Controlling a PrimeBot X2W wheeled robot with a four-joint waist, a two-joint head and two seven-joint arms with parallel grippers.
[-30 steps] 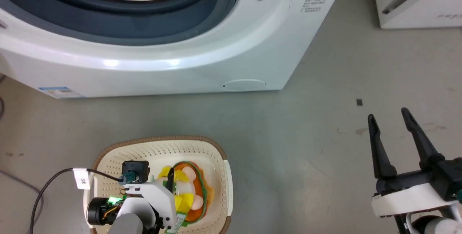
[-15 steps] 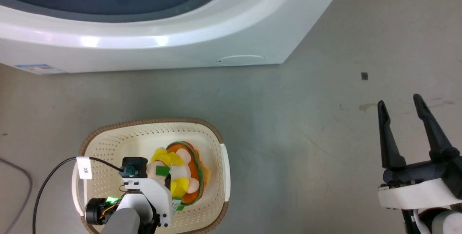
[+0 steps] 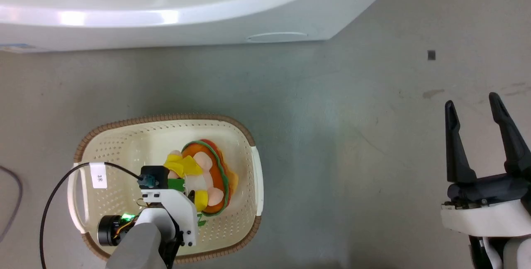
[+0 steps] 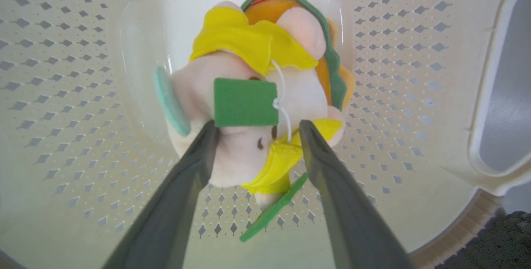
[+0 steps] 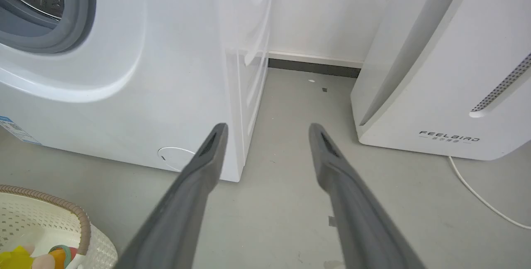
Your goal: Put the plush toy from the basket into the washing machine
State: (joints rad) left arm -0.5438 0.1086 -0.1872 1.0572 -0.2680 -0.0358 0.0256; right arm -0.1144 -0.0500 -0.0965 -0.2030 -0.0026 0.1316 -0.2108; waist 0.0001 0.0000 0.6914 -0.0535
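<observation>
The plush toy [image 3: 203,175] lies in the cream basket [image 3: 166,118], which stands on the floor in front of the washing machine [image 3: 174,15]. In the left wrist view my left gripper [image 4: 258,125] is open and down inside the basket [image 4: 415,32]. Its fingers [image 4: 195,165] straddle the pink head of the toy [image 4: 265,74], just under the green tag [image 4: 244,102]. My right gripper [image 3: 471,99] hangs open and empty over bare floor at the right. Its wrist view [image 5: 269,127] shows the washer [image 5: 124,74] with its grey gasket [image 5: 62,36] and the basket's corner [image 5: 62,211].
A white slanted FEELBIRD appliance [image 5: 448,74] stands right of the washer, with a narrow strip of floor between them and a white cord [image 5: 477,194] beside it. A black cable [image 3: 54,202] runs from my left wrist over the basket rim.
The whole head view has shifted, so the camera moved. My left gripper has come down in the basket to the toy, whose green tag has turned up. The right gripper is still open.
</observation>
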